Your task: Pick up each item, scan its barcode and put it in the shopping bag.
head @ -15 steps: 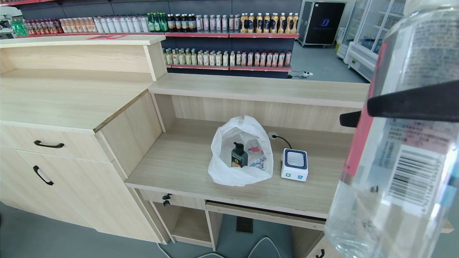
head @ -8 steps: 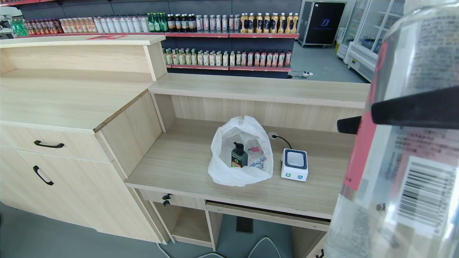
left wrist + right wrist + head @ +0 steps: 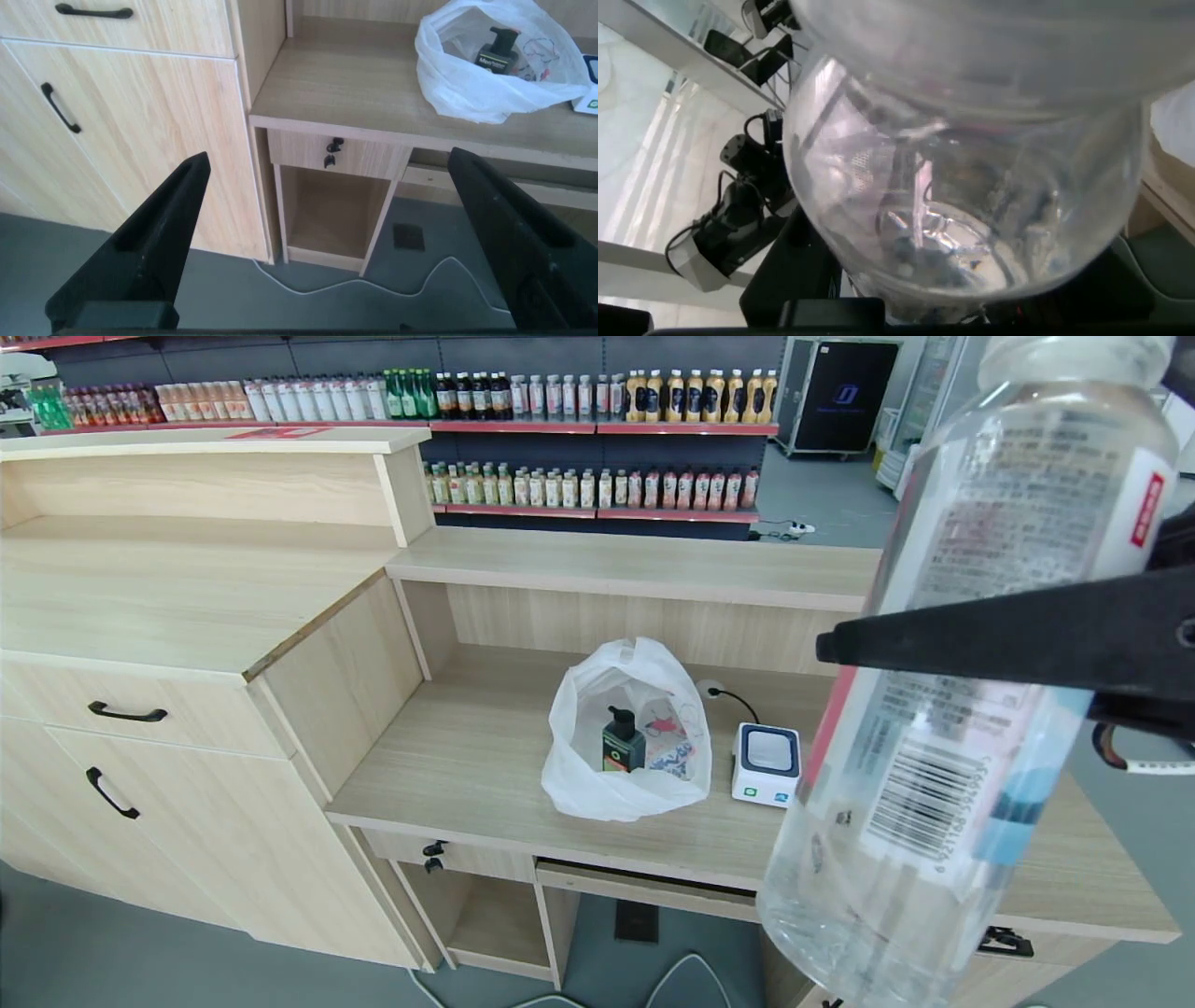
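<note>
The right pincer (image 3: 859,644) is clamped across the middle of a clear plastic bottle with a white printed label and a red stripe (image 3: 934,803), one black finger lying over the label's front. Within the last second it has carried the bottle from the far right edge of the head view in toward the middle and tipped it, so the cap leans away to the right and the base swings down over the table's (image 3: 467,756) front edge, well above and to the right of the small white square scanner with a dark window (image 3: 766,763). That looks like the approach to the scan. The barcode still faces up toward the head camera, though, so it probably needs turning to the scanner window. The bottle looks see-through and smooth-walled, with liquid in it. The left pincer (image 3: 327,159) hangs spread open and empty, in front of the table, higher than its top. The white plastic shopping bag (image 3: 625,733) stands open just left of the scanner, a black pump bottle (image 3: 623,742) inside.
</note>
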Motion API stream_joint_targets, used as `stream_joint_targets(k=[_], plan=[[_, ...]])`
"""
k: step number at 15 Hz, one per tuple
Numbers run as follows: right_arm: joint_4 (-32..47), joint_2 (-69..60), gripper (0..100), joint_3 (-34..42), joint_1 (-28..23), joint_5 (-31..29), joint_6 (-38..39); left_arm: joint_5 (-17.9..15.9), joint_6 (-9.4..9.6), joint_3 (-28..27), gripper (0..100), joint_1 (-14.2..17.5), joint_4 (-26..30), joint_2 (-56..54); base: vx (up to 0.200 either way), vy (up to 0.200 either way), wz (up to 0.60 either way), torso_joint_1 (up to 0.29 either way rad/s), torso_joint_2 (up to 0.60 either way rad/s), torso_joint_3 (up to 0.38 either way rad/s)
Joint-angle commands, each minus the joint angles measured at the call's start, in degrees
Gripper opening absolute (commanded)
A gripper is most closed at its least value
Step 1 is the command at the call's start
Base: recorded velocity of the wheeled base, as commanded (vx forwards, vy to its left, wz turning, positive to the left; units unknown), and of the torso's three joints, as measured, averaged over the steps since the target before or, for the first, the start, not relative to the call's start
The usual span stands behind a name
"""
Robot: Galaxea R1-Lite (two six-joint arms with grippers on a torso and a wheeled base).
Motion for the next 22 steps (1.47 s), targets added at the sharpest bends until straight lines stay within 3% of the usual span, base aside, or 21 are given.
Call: stream_joint_targets(k=[1, 16, 19, 22], plan=[[-0.03, 0.91, 0, 0.49, 0.21, -0.06, -0.08, 0.02, 0.00, 0.02, 100, 0.04, -0.01, 0.00, 0.000, 0.000, 0.00, 0.000, 0.00, 0.000], [0.06, 0.82, 0, 1.45, -0.23, -0.59, -2.19, 0.02, 0.00, -0.06, 100, 0.04, -0.01, 0.00, 0.000, 0.000, 0.00, 0.000, 0.00, 0.000], [-0.12, 0.38, 0, 1.19, -8.84, -12.01, -5.18, 0.02, 0.00, -0.06, 100, 0.04, -0.01, 0.00, 0.000, 0.000, 0.00, 0.000, 0.00, 0.000], [-0.38, 0.38, 0, 2.51, -24.22, -20.80, -10.19, 0.02, 0.00, 0.02, 100, 0.04, -0.01, 0.00, 0.000, 0.000, 0.00, 0.000, 0.00, 0.000]])
